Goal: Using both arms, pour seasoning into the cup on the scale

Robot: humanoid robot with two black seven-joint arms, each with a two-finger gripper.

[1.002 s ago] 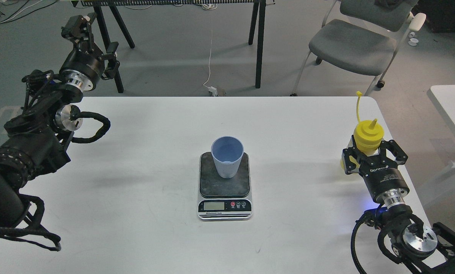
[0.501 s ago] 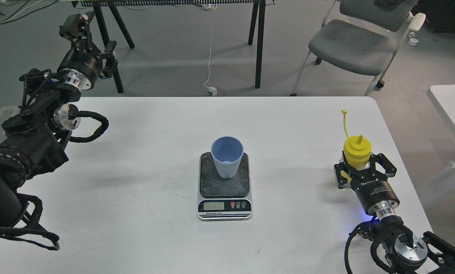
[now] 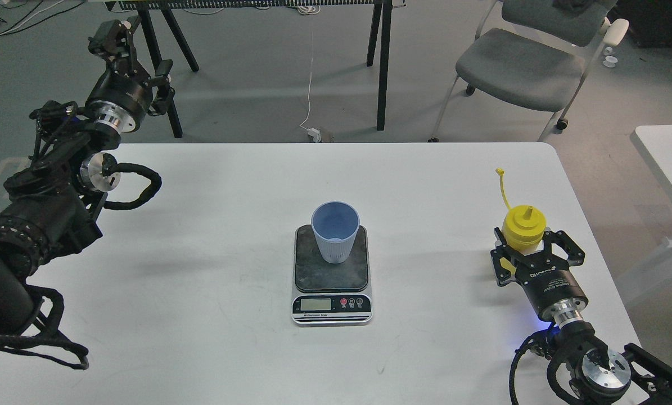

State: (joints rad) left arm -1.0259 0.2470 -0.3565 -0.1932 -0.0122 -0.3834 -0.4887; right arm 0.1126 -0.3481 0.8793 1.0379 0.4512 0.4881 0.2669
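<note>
While both arms sit at opposite edges of the white table (image 3: pixel 201 337), the scene reads as follows, nearest first.

Right end effector (image 3: pixel 530 247): low over the table's right side, its fingers closed around the yellow squeeze bottle, grasping its body just under the shoulder.

Scale (image 3: pixel 332 275): flat on the table at centre, silver front with LCD display and red and grey buttons facing the camera, dark platform behind them.

Cup (image 3: pixel 336 232): light blue ribbed tumbler, upright on the far half of the scale's platform, mouth open upward, inside looks empty.

Squeeze bottle (image 3: pixel 522 228): upright in the right end effector, well apart from the cup; cone nozzle uncovered, thin cap strap sticking up and to the left.

Left end effector (image 3: pixel 130 62): raised beyond the table's far left corner, fingers spread apart, holding nothing.

Grey chair (image 3: pixel 524 67): on the floor beyond the table, far right.
</note>
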